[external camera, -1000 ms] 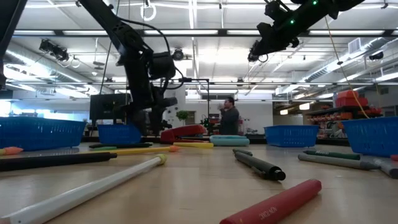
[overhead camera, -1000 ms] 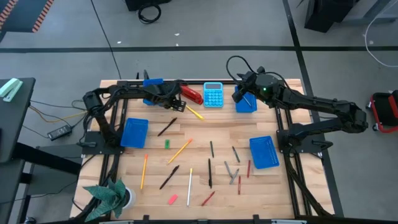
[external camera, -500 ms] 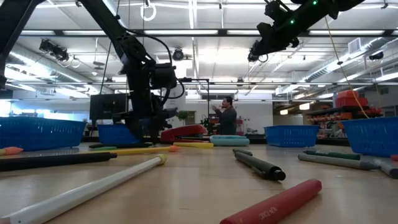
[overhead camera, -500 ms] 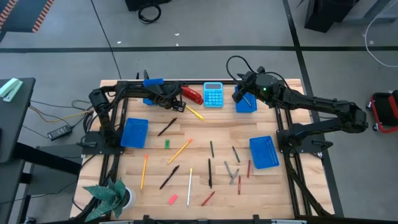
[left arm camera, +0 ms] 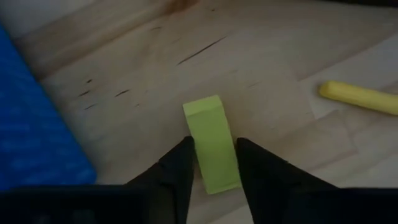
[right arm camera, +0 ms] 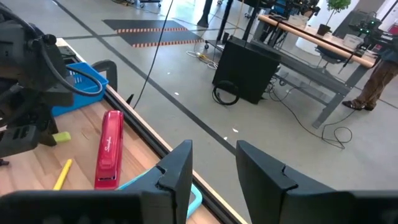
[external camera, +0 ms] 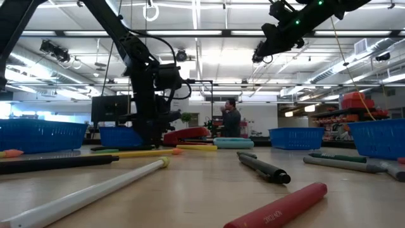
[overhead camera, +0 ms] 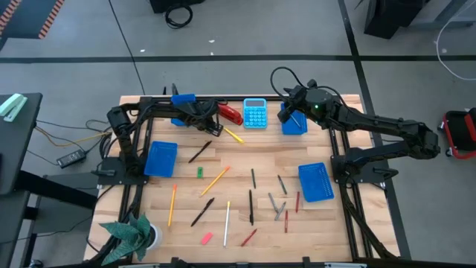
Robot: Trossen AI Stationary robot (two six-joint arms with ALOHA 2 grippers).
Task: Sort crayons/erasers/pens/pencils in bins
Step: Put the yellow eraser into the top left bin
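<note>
The yellow-green eraser (left arm camera: 211,143) lies flat on the desk (overhead camera: 245,160) at its far left end, just beside the back-left blue bin (overhead camera: 182,99) and the red stapler (overhead camera: 229,114), with a yellow pencil (left arm camera: 364,98) nearby. My left pincer (left arm camera: 211,163) is down over it, one finger on each long side; the fingers (left arm camera: 180,168) are close against the block, but I cannot tell whether they are pressing it yet. I judge the eraser to be light, slightly rubbery and grippy, so it should not slip once pinched; being short and chunky, it wants holding across its narrow width near the middle, which is how the fingers straddle it.

The left arm reaches along the far edge of the desk, its wrist bent steeply down so the pincer points at the wood. In the low view it stands nearly upright in front of the stapler.

The right pincer (right arm camera: 211,165) hangs high above the back-right bin (overhead camera: 294,123), its fingers parted and empty, the arm stretched in from the right and waiting.

Pens, pencils and crayons lie scattered over the middle of the desk.
</note>
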